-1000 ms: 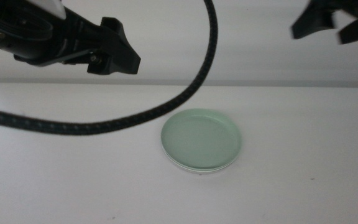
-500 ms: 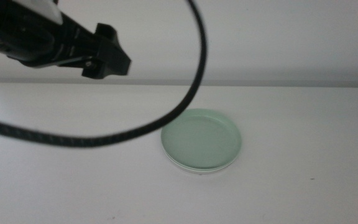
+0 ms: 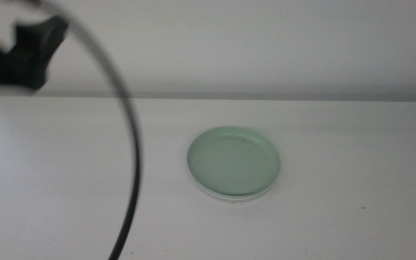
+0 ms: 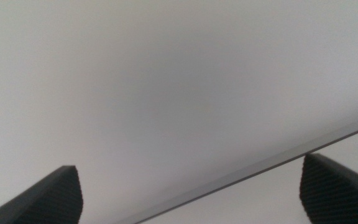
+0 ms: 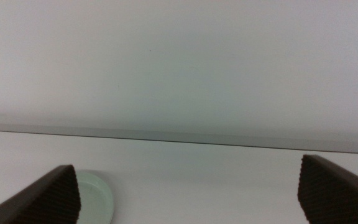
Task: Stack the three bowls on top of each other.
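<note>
Looking from the left side of the table (image 3: 63,217) to the right, the first thing is the left gripper (image 3: 38,40), a dark blurred shape at about ten o'clock, raised well above the surface and far from the bowls. Its own camera shows its two jaws standing wide apart with nothing between them, facing only the pale wall. A black cable (image 3: 132,180) sweeps down from that arm in a long curve to about seven o'clock, hanging in front of the table and well apart from the stack.

Just right of centre, at roughly four o'clock from the middle of the scene, sits the pale mint green bowl (image 3: 234,162). A thin white rim (image 3: 226,195) peeks out beneath its near edge, so it rests on at least one other bowl. Whether the grey bowl is hidden in the pile cannot be told from here. By this look the stack appears built, and the task seems at or near its end.

The right gripper (image 5: 185,205) is out of the overhead view. Its wrist camera shows its jaws wide apart and empty, with a sliver of the green bowl beside one jaw.

The main risk I would judge is the loose cable: if the left arm swings low across the table, the loop could brush the stack and slide the top bowl off centre.
</note>
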